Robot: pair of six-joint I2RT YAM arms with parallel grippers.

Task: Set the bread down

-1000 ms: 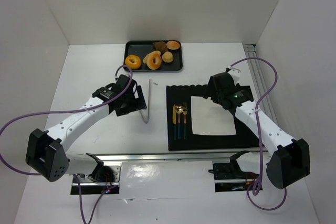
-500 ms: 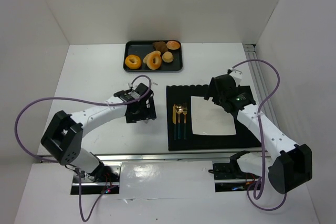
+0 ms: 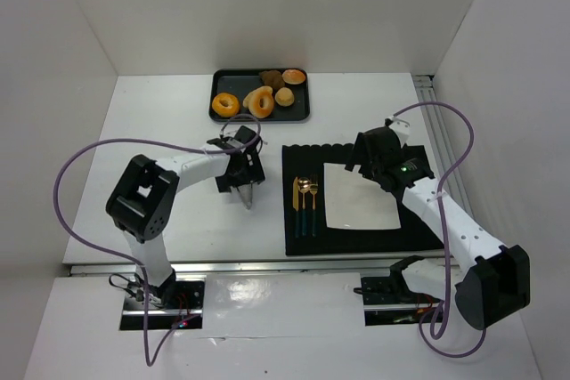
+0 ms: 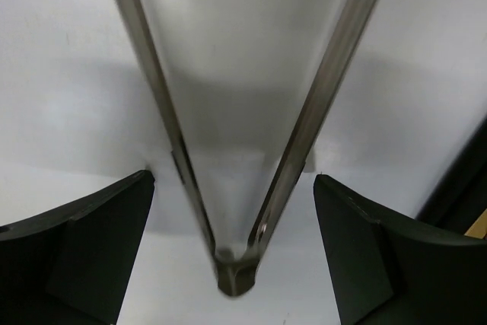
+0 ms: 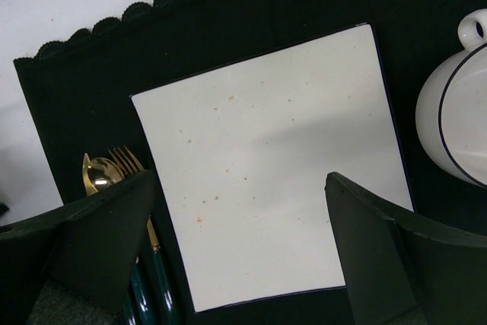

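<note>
The left arm has been swung in and folded up since a second ago, and the left hand (image 4: 232, 180) is now held low over the tongs (image 4: 232, 275) that lie on the bench (image 3: 160, 131). Its fingers (image 4: 76, 253) are spread apart, one on each side of the tongs, and nothing is gripped yet. The step in hand is judged to be the picking up of the tongs, so the bread has not been touched. Next, the fingers would need to be closed gently on the two metal arms near the joined end, so that the tongs can be lifted without slipping. The right hand (image 5: 240, 180) is held above the plate (image 5: 274, 165) with its fingers apart and nothing between them. The bread is kept in the black tray (image 3: 307, 113) at the far side of the bench, well apart from both hands; two ring-shaped pieces (image 3: 225, 104), a pale round bun (image 3: 284, 96), a dark piece (image 3: 271, 79) and an orange-topped bun (image 3: 294, 76) are seen in it. Only a few crumbs are seen on the plate. A fork and spoon (image 3: 305, 206) are laid beside it on the black mat (image 3: 356, 239), and a white cup (image 5: 456, 112) is stood at its other side.
</note>
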